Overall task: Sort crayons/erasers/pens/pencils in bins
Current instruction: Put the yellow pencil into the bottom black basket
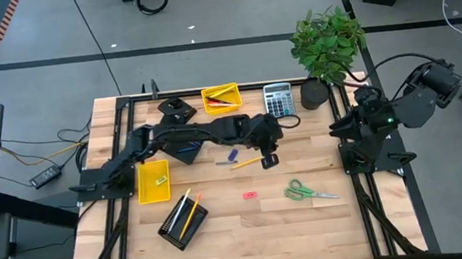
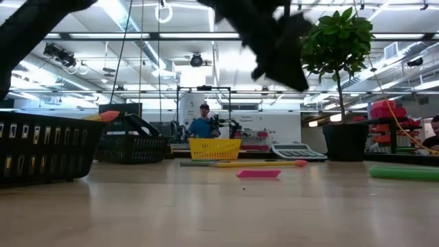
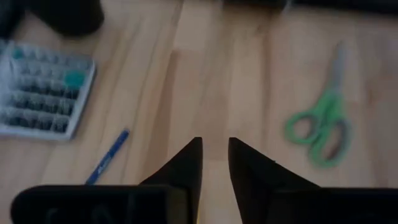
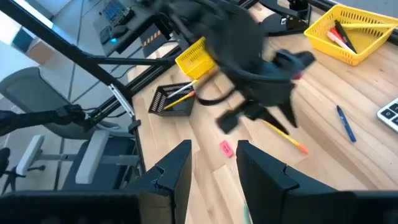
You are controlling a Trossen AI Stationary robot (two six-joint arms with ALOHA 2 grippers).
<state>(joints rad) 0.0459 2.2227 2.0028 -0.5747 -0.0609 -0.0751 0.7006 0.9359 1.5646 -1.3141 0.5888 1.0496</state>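
A long yellow pencil (image 1: 247, 163) lies flat on the table near its middle, with a short blue crayon (image 1: 232, 156) just beyond it and a pink eraser (image 1: 249, 195) nearer the front. My left gripper (image 1: 269, 156) hangs above the pencil's right end (image 4: 292, 140), clear of the table. Its fingers (image 3: 214, 163) stand a little open with nothing between them. My right gripper (image 4: 211, 168) is raised at the table's right edge, open and empty. The far yellow bin (image 1: 220, 97) holds red pens. Pencils lie in the near black mesh bin (image 1: 182, 222). The left yellow bin (image 1: 153, 180) holds one small eraser.
Green-handled scissors (image 1: 309, 192) lie right of the eraser. A grey calculator (image 1: 278, 99) and a potted plant (image 1: 328, 48) stand at the far right. Another black bin (image 2: 134, 145) sits at the far left under my left arm. A person (image 2: 203, 123) stands in the room beyond.
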